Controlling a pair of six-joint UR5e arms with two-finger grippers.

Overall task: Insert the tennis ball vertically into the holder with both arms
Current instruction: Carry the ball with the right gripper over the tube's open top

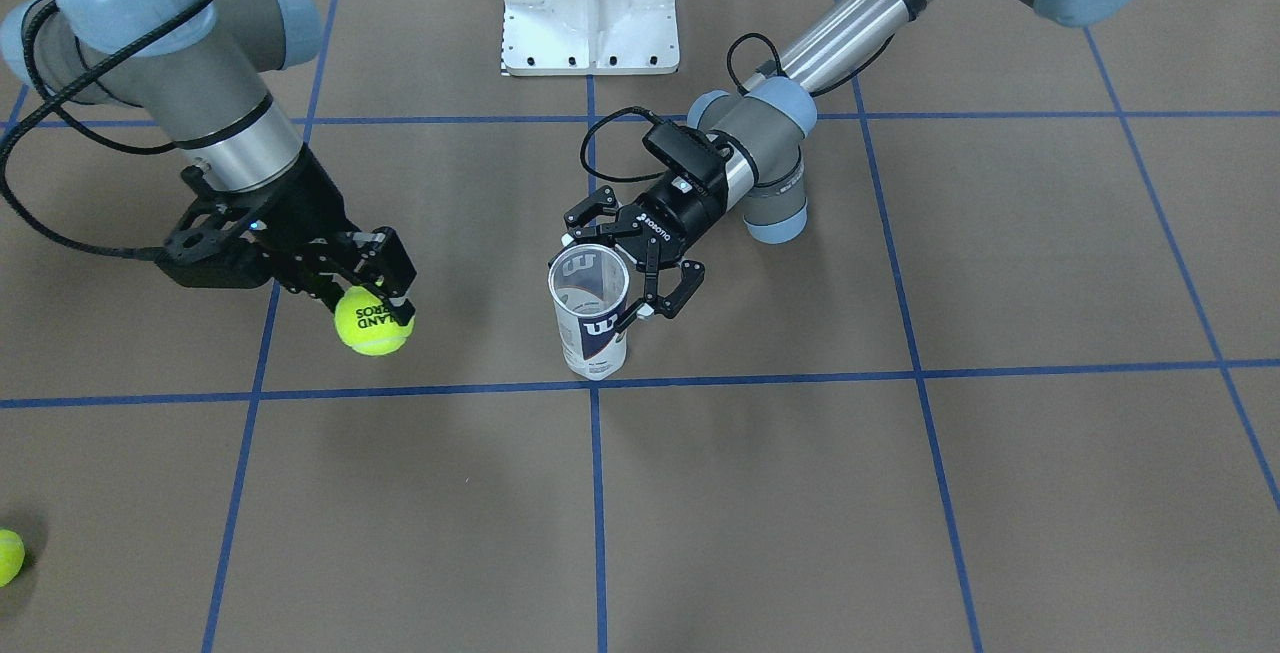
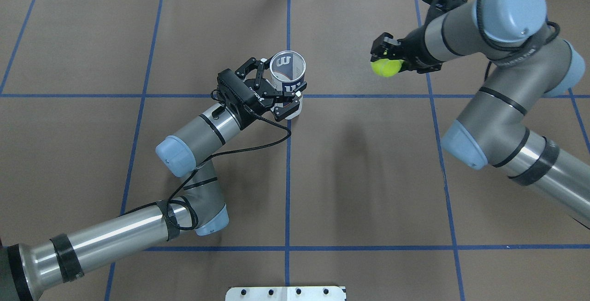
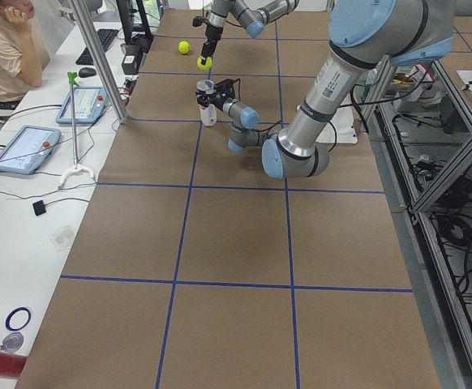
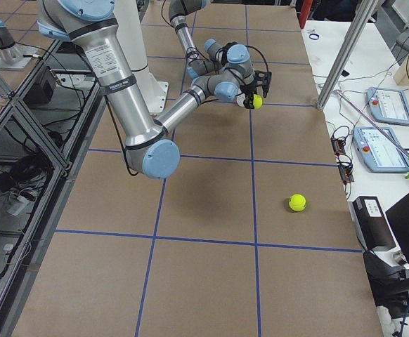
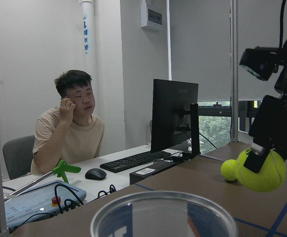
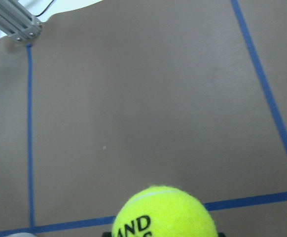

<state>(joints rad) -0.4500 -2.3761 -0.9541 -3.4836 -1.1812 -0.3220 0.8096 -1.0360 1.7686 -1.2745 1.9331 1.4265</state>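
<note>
Holder [image 1: 590, 313]: upright mid-desk, mouth open, slightly toward the edge away from the robot.
Left pincer [image 1: 628, 269]: jaws spread around the holder's upper part.
Right pincer [image 1: 385, 278]: clamped on a tennis ball [image 1: 373, 323], above the desk [image 1: 900, 513].

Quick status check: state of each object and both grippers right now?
Holder: upright on the table, open, empty.
Left gripper: open around the holder.
Right gripper: shut on a tennis ball, lifted.
Tennis ball: held, off to the holder's side.
Second ball: loose on the table.
</note>
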